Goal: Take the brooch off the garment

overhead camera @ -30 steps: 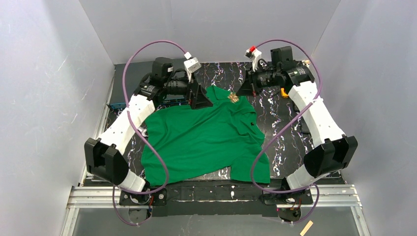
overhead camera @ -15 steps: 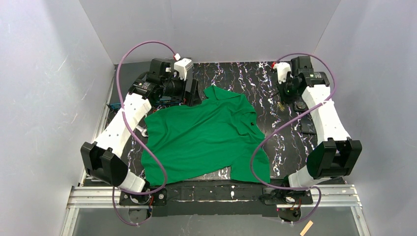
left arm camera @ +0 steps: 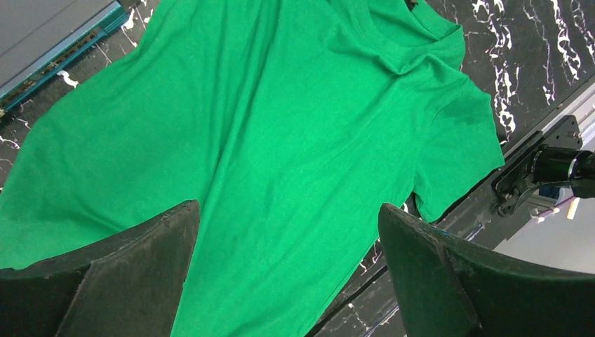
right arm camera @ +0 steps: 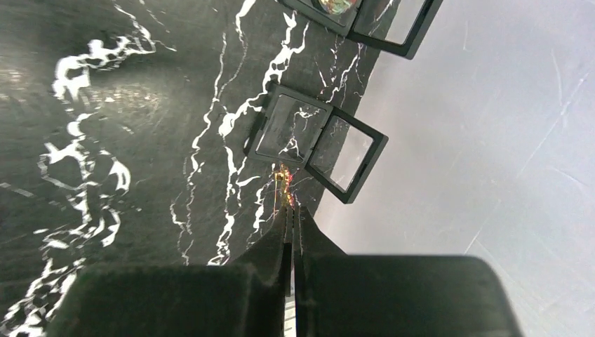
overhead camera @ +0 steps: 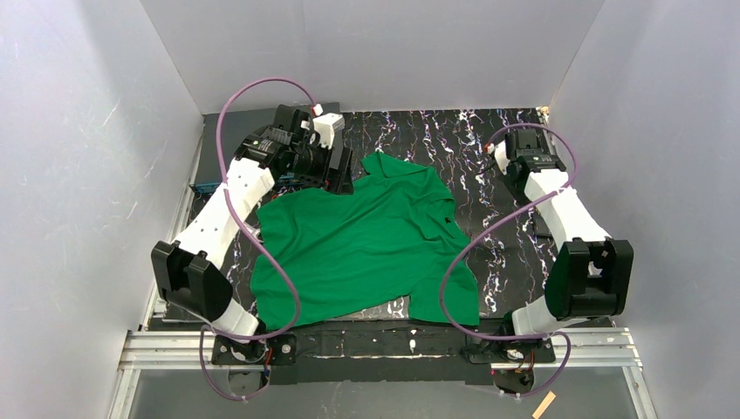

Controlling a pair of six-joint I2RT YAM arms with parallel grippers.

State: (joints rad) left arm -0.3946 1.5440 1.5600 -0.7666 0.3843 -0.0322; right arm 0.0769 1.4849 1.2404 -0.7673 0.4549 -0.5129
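Note:
The garment (overhead camera: 366, 236) is a bright green shirt lying spread on the black marbled table, collar at the far side. It fills the left wrist view (left arm camera: 281, 133). My left gripper (overhead camera: 342, 175) hovers open and empty over the shirt's far left shoulder, its jaws (left arm camera: 288, 210) wide apart. My right gripper (right arm camera: 289, 210) is shut at the far right of the table, beside the wall. A thin red-gold sliver, the brooch (right arm camera: 284, 184) seen edge-on, sticks out of its tips. The brooch does not show in the top view.
An open black display box (right arm camera: 316, 144) lies on the table just beyond the right fingertips, and a second one (right arm camera: 365, 17) lies farther off. A flat blue-edged panel (overhead camera: 208, 186) lies at the table's left edge. White walls close in on three sides.
The brooch has left the shirt's collar. My right gripper carried it from the collar to the far right of the table. My left gripper drew back a little from the collar.

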